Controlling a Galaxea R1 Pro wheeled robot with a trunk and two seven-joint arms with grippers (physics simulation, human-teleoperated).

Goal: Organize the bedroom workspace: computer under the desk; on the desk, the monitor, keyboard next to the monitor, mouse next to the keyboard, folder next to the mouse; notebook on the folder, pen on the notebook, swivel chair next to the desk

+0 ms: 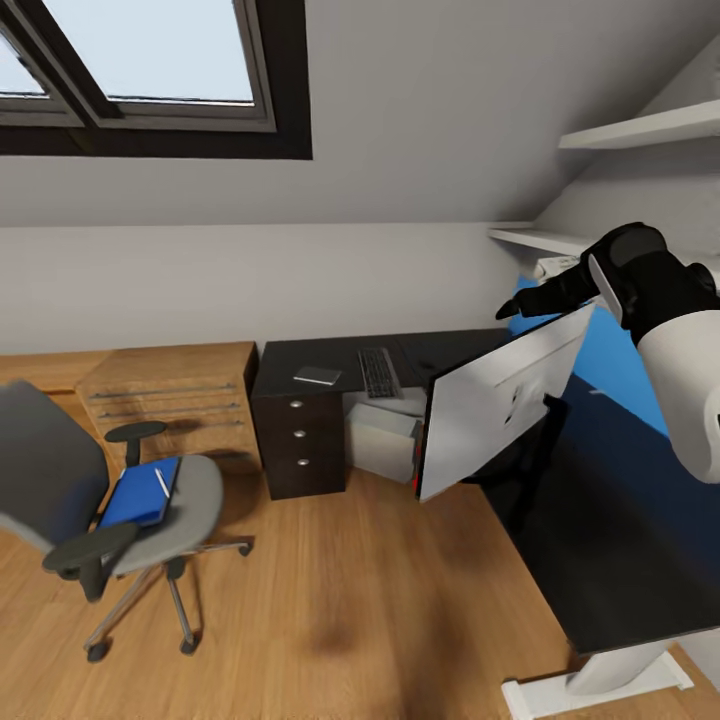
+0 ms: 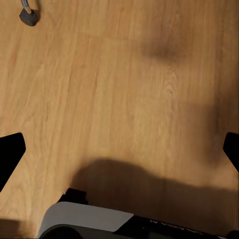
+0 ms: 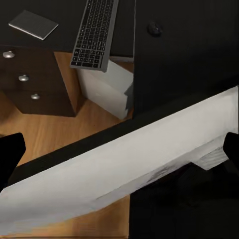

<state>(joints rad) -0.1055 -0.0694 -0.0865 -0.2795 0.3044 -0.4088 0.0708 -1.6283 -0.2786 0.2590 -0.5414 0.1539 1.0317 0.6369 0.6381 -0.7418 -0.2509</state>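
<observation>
Head view: the right end effector (image 1: pixel 540 298), black, is raised above the corner of the black L-shaped table (image 1: pixel 330 352).
Right end effector state: in the right wrist view its (image 3: pixel 119 152) two fingertips (image 3: pixel 10 155) stand wide apart and hold nothing; whether they touch the screen I cannot tell.
Monitor: the large wide flat monitor (image 1: pixel 500 395) shows its pale grey back, tilted, directly below the right end effector and crossing the gap between its fingertips (image 3: pixel 124 169).
Keyboard: the slim dark grey keyboard (image 3: pixel 94 32) lies flat on the table, beyond the monitor from the right end effector.
Mouse: the small black oval mouse (image 3: pixel 155 28) sits on the table just beside the keyboard.
Notebook: the thin dark grey notebook (image 1: pixel 317 376) lies on the table above the drawers, on the keyboard's far side from the mouse.
Computer: the light grey boxy computer (image 1: pixel 385 438) stands under the table, below the keyboard.
Swivel chair: the grey upholstered swivel chair (image 1: pixel 55 470) stands well apart from the right end effector, out on the floor.
Folder and pen: the bright blue flat folder (image 1: pixel 135 497) lies on the chair seat with the thin white pen (image 1: pixel 162 482) on it.
Left end effector (image 2: pixel 119 152): spread wide and holding nothing, over the bare wooden floor (image 2: pixel 124 74), with a black chair caster (image 2: pixel 27 16) well ahead of it.
</observation>
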